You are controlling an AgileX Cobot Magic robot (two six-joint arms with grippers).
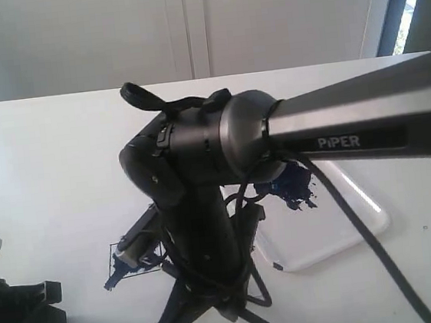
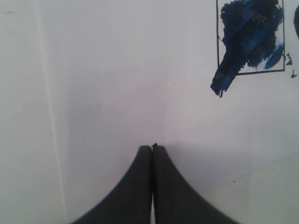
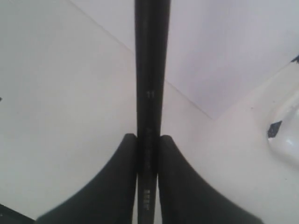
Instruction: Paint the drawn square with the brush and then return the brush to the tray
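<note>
The drawn square point(image 2: 250, 37) is smeared dark blue inside, and the paint runs out past one corner. In the exterior view the drawn square point(image 1: 133, 256) lies partly behind my right arm point(image 1: 197, 210). My right gripper point(image 3: 148, 136) is shut on the brush point(image 3: 150, 70). The brush's black handle, marked 11, runs straight out between the fingers, and its tip is out of view. The white tray point(image 1: 338, 229) with its dark blue paint blob point(image 1: 291, 188) sits to the right of the square. My left gripper point(image 2: 153, 147) is shut with nothing in it, over white paper beside the square.
The white paper sheet point(image 3: 224, 46) covers part of the white table point(image 1: 46, 164). A glossy tray corner point(image 3: 286, 142) shows near the brush handle. My left arm point(image 1: 19, 309) rests at the front left. The right arm's black cable point(image 1: 362, 231) hangs across the tray.
</note>
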